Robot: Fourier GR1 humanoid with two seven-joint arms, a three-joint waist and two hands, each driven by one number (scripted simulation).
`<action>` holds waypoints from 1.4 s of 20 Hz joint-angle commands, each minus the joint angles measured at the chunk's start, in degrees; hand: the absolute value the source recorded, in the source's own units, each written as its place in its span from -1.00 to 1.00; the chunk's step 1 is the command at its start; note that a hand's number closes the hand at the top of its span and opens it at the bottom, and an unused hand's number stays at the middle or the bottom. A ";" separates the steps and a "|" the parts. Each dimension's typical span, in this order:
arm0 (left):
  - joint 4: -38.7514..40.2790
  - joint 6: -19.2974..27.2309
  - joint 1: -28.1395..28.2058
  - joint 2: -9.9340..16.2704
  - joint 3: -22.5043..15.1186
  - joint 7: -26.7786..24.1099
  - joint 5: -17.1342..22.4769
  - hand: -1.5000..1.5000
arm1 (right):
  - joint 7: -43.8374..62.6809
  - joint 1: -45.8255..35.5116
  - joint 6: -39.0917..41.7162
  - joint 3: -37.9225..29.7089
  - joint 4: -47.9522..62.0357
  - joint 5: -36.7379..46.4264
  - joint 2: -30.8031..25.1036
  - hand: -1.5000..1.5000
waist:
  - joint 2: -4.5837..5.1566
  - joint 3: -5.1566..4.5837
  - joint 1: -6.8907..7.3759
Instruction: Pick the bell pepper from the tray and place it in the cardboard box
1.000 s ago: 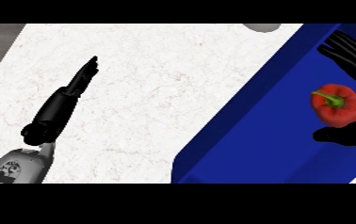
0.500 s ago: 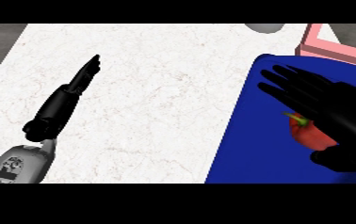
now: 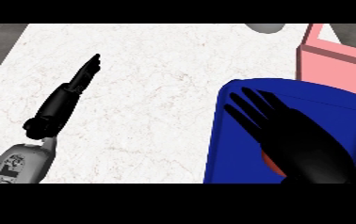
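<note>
Here the white marbled bench point(image 3: 153, 100) fills most of the head view, and a blue tray point(image 3: 233, 138) sits at its right side, running off the lower and right edges of the view. The right hand point(image 3: 306, 148) lies over the tray, its palm low at the right and its black fingers point(image 3: 254, 108) straight and fanned apart, pointing up and to the left across the blue surface. Under that hand only a small sliver of the red bell pepper point(image 3: 270, 164) shows, peeking out at the left edge of the palm near the bottom of the view; the rest of it is hidden, and it sits inside the tray. Whether the palm touches the pepper cannot be told, but no finger is curled round it. Beyond the tray, at the upper right, stands a pink box point(image 3: 327, 60), its nearer wall just behind the tray's far rim and its right part cut off by the edge of the view. The left hand point(image 3: 83, 75) is well apart from all this, over the left part of the bench, with its fingers straight and held together, pointing up and slightly right; its black wrist and grey forearm point(image 3: 24, 164) come in from the lower left corner. A grey rounded object point(image 3: 268, 28) shows partly at the top edge, right of the middle.
</note>
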 commanded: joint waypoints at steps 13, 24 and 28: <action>0.88 -3.19 0.00 -3.82 4.81 0.21 -3.70 0.00 | 2.83 2.83 3.01 4.23 8.45 18.07 15.11 -1.00 | 0.12 0.13 -0.27; 2.95 -4.63 -2.01 -7.20 5.17 -0.07 -7.59 0.00 | -1.15 0.10 3.52 2.51 20.12 26.86 22.19 -1.00 | 0.18 0.12 -0.24; -3.25 -7.72 1.48 -5.13 8.21 1.34 -5.92 0.00 | -5.79 6.46 -0.62 1.38 17.19 30.28 18.32 -1.00 | 0.06 0.14 -0.23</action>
